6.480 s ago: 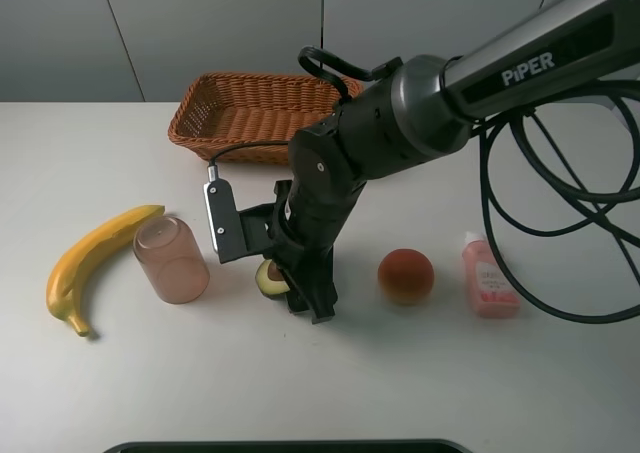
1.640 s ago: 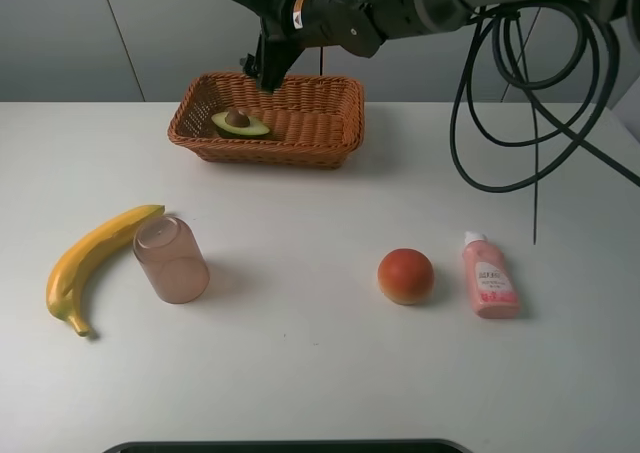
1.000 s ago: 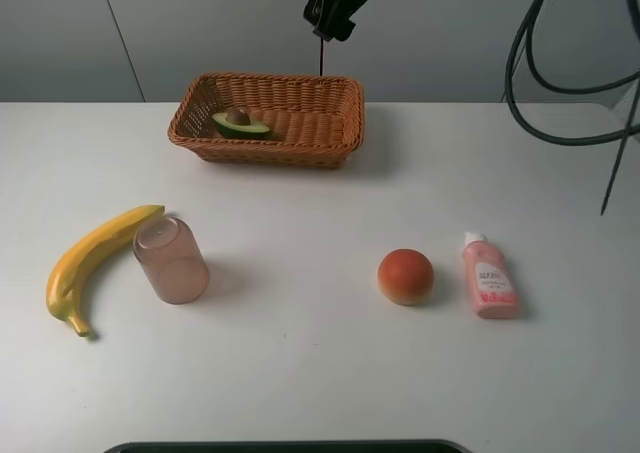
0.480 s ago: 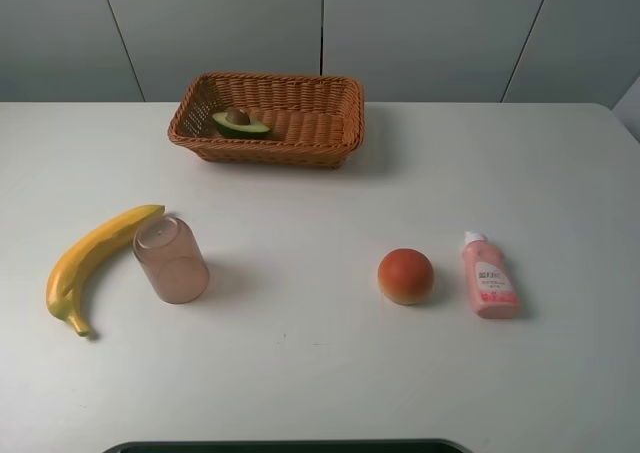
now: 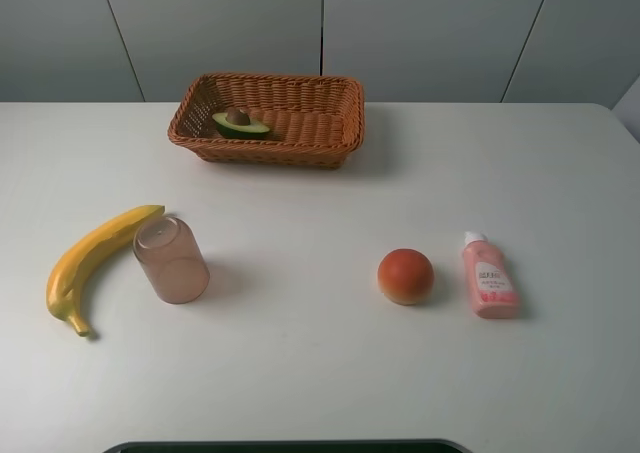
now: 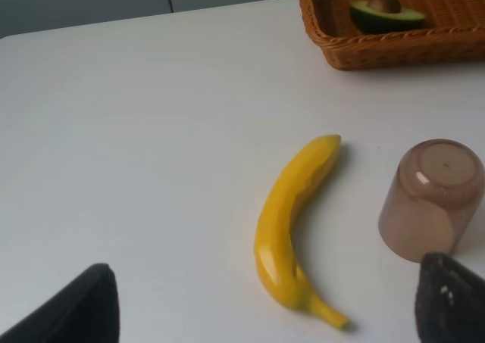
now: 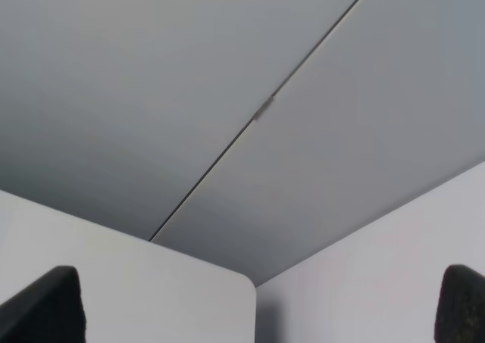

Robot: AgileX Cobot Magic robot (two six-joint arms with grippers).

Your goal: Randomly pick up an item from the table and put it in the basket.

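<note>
The halved avocado (image 5: pixel 240 123) lies cut side up in the left part of the brown woven basket (image 5: pixel 265 157) at the back of the white table (image 5: pixel 320 373). It also shows in the left wrist view (image 6: pixel 386 14), inside the basket (image 6: pixel 394 54). No arm or gripper is in the exterior view. My left gripper (image 6: pixel 264 286) is open and empty, held above the table near the banana. My right gripper (image 7: pixel 254 305) is open and empty, facing the grey wall and a table corner, far from the basket.
A yellow banana (image 5: pixel 95 258) and a pink translucent cup (image 5: pixel 172 263) lie at the left front. A round orange-red fruit (image 5: pixel 405 275) and a pink bottle (image 5: pixel 488 276) lie at the right front. A dark edge (image 5: pixel 280 445) runs along the table's front.
The right arm carried the avocado from the table's middle to the basket, let it go there, then lifted out of the exterior view. Nothing on the table has moved in the last half second.
</note>
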